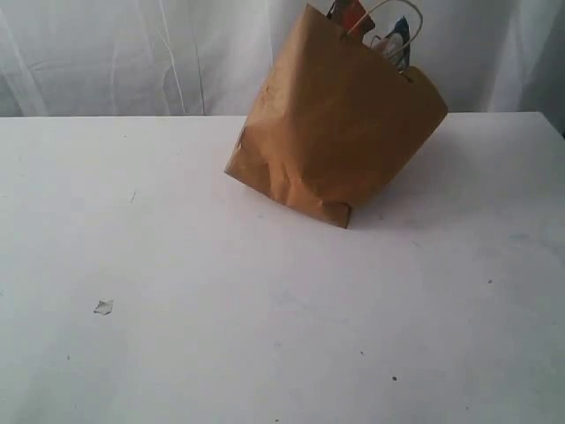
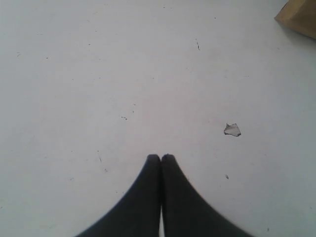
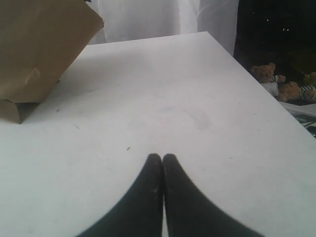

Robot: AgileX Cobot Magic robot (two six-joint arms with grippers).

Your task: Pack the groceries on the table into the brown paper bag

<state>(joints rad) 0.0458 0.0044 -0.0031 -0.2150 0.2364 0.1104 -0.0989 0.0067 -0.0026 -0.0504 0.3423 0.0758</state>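
Two end effectors, checking each: finding the left end effector (image 2: 161,157) pressed fully together, gripping nothing, hovering over bare desk (image 1: 265,336); finding the right end effector (image 3: 163,156) likewise pinched together and empty, hovering over the desk too.

Locating the bag (image 1: 335,132) toward the far middle of the desk, near the right end effector but not touching it. Noting it tilted rather than standing square, apparently resting on one bottom edge. Spotting packets (image 1: 395,40) poking out of its mouth, beside a loop handle (image 1: 388,7). Seeing no groceries loose on the desk in any view; noting only a small pale scrap (image 1: 103,306), well apart from the bag. Judging the packing as done or nearly so.

Handling, judged: treating the bag as thin creased paper, soft-walled, easily crushed or torn; expecting it to be bottom-heavy with contents and liable to topple while leaning. Avoiding any pinch on the side wall. Favouring a hold on the handle, or on the stiffer rim at the mouth, with support low at the base if righting it. Expecting the handle to be slender and floppy, so needing a wide approach before closing.
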